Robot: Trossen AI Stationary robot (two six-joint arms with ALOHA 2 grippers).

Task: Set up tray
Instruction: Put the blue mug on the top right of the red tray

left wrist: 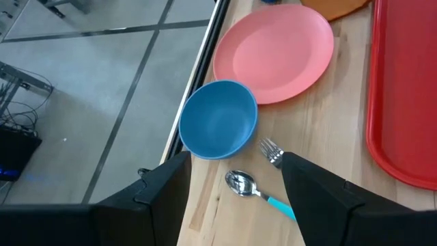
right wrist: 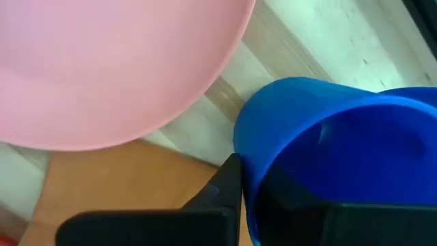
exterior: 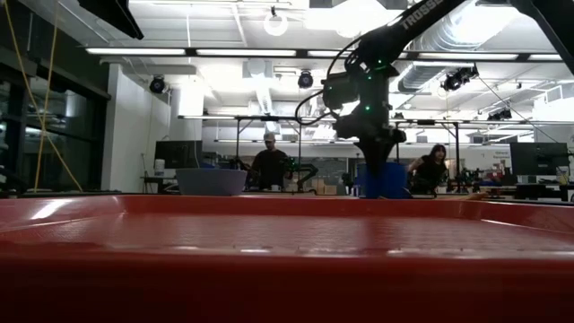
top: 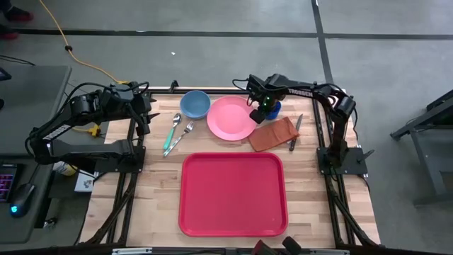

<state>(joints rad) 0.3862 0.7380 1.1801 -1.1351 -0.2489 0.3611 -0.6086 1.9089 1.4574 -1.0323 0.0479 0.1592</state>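
Note:
The red tray (top: 233, 195) lies flat on the near half of the table and fills the low view's foreground (exterior: 287, 233). Beyond it lie the pink plate (top: 230, 117), a blue bowl (top: 195, 104), a spoon (top: 173, 132), a fork (top: 183, 134), an orange-brown napkin (top: 272, 134) and a knife (top: 296, 132). My right gripper (top: 265, 106) hangs over a blue cup (top: 274, 108) beside the plate, shut on its wall. My left gripper (top: 146, 117) is open and hovers near the table's left edge, above the spoon (left wrist: 240, 183) and touching nothing. My right gripper (right wrist: 252, 191) has the blue cup's wall at its rim (right wrist: 249, 160) between its fingers, one finger (right wrist: 225, 184) outside and the other inside the hollow. It comes from above, pointing down (exterior: 372, 148). The cup (exterior: 387, 179) stands upright below it; whether its base rests on the table I cannot tell.
The napkin (right wrist: 123, 184) lies just beside the cup, and the plate's edge (right wrist: 205, 89) is close on the other side. The bowl (left wrist: 218, 126) and cutlery sit between the left gripper and the plate. People stand in the room behind the table.

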